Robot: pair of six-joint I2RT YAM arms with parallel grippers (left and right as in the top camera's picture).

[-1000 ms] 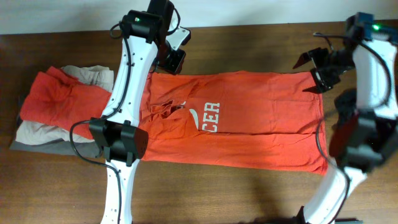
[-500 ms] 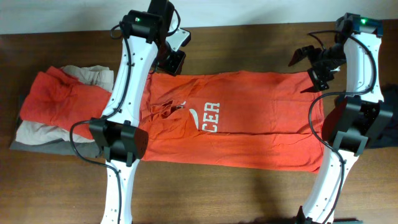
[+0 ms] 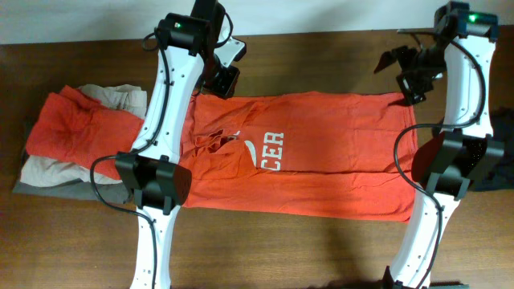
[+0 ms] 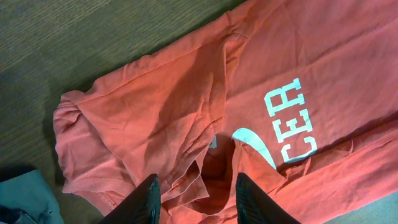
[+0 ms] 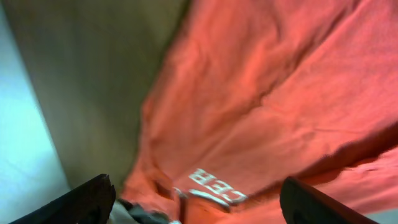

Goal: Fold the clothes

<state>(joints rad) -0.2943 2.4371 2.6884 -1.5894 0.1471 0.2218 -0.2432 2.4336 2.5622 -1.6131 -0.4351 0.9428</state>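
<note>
— The right gripper point(image 3: 404, 72) has pulled back toward the far edge of the table point(image 3: 321, 52), off the corner of the T-shirt point(image 3: 337, 128). Its jaws?
— Spread wide, nothing between them.
— And the left gripper point(image 4: 198, 186)?
— It hasn't moved and hovers over the collar end, jaws partly apart and empty (the neckline shows between the fingers).
— Where's the shirt?
— Spread across the table's middle, "CER" lettering point(image 3: 274, 145) facing up, with a stack of folded clothes, a red one on top, to its left.
</note>
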